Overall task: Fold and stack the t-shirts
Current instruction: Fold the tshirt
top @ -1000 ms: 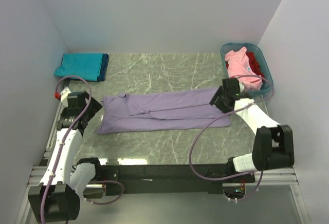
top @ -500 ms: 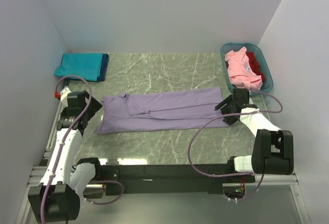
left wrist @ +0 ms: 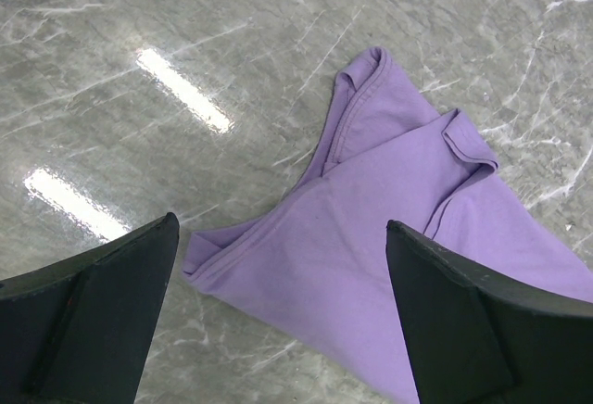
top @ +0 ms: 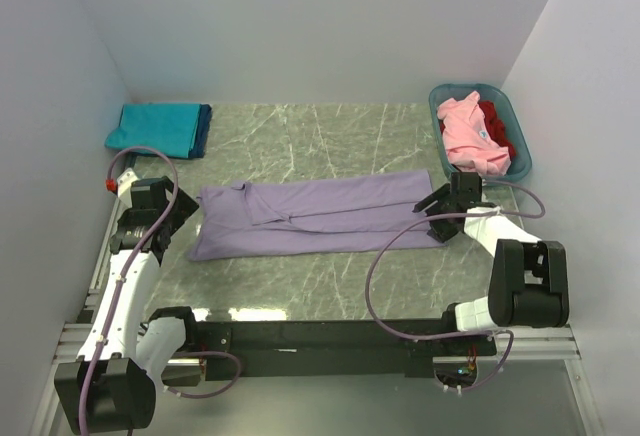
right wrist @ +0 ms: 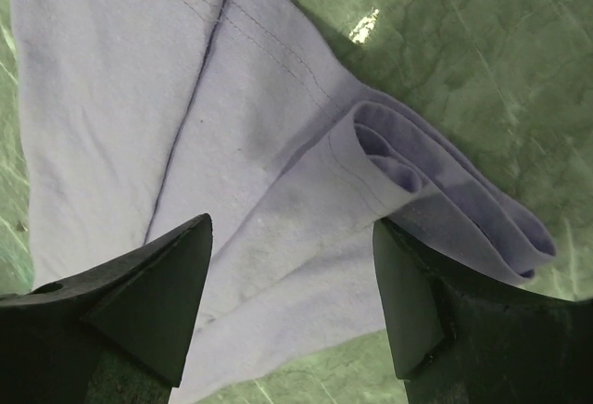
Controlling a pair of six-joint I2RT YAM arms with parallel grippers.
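A large lavender t-shirt [top: 320,216] lies folded lengthwise into a long band across the middle of the marble table [top: 330,136]. My left gripper [top: 187,213] hangs open over its left end; in the left wrist view the shirt's corner [left wrist: 398,237] lies between the wide black fingers [left wrist: 102,302]. My right gripper [top: 437,218] is open and low over the shirt's right end. In the right wrist view the hem [right wrist: 185,98] spreads between the fingers, and a curled fold [right wrist: 435,200] sits by the right fingertip. Neither gripper holds anything.
A folded teal t-shirt [top: 153,128] lies on a dark blue one [top: 205,128] at the back left corner. A teal-blue plastic basket [top: 437,98] at the back right holds a pink t-shirt [top: 468,144] and a red one [top: 498,126]. White walls close in on both sides.
My right gripper has come down and toward me over the shirt's right end, and its jaws have opened a little wider. The left arm and the shirt have stayed put.
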